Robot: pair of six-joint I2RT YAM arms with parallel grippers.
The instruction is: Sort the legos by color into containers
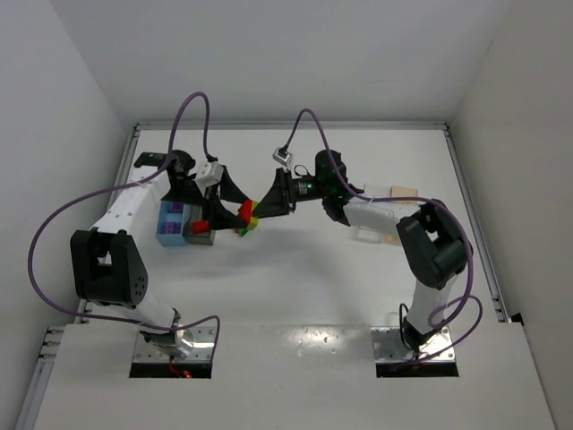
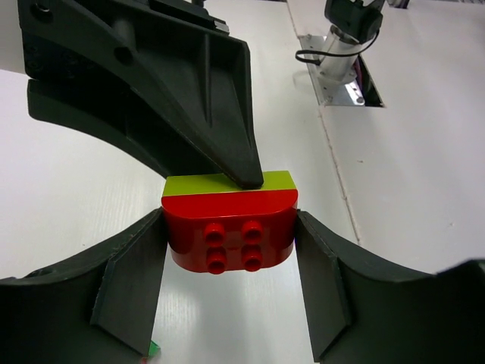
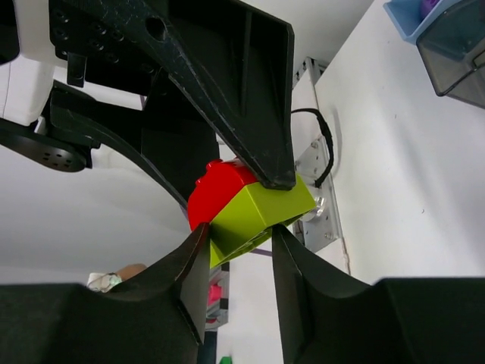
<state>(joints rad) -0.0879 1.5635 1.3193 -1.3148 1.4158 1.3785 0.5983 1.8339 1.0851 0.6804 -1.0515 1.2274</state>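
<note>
A red lego (image 2: 231,239) with a rounded edge and four studs is joined to a yellow-green lego (image 3: 261,208). The pair hangs above the table between both arms (image 1: 248,215). My left gripper (image 2: 231,227) is shut on the red lego's sides. From the other side my right gripper (image 3: 239,235) is closing on the yellow-green lego (image 2: 227,182). The light blue container (image 1: 168,226) and the dark grey container (image 1: 199,235), which holds a red lego (image 1: 200,225), stand just left of the grippers. A purple lego (image 3: 430,4) lies in the blue container (image 3: 409,23).
A tan-orange container (image 1: 403,191) and a clear container (image 1: 365,235) sit by the right arm. A small green lego (image 2: 154,349) lies on the table under the grippers. The metal base plates (image 1: 175,351) are at the near edge.
</note>
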